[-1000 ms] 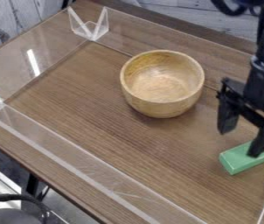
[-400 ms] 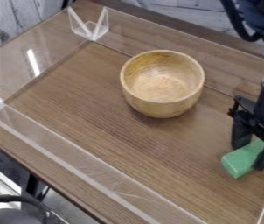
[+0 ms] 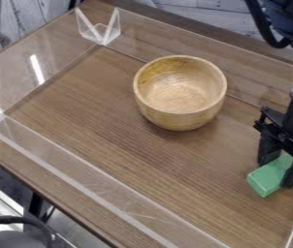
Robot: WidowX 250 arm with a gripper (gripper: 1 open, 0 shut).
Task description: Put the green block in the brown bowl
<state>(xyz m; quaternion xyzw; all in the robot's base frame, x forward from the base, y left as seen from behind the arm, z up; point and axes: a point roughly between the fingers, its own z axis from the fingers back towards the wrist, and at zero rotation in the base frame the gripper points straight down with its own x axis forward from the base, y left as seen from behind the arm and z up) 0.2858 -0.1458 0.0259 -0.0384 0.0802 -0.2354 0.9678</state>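
My gripper (image 3: 286, 167) is clamped, probably on the green block (image 3: 269, 180) at the table's (image 3: 97, 107) right edge; lift straight before crossing to the brown bowl (image 3: 179, 91).

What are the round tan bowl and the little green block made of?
The round tan bowl looks like wood with a smooth, lightly polished finish: grain lines show inside it. The little green block has a flat, matte mint surface with no grain; it could be painted wood, foam or plastic, which the picture cannot settle.
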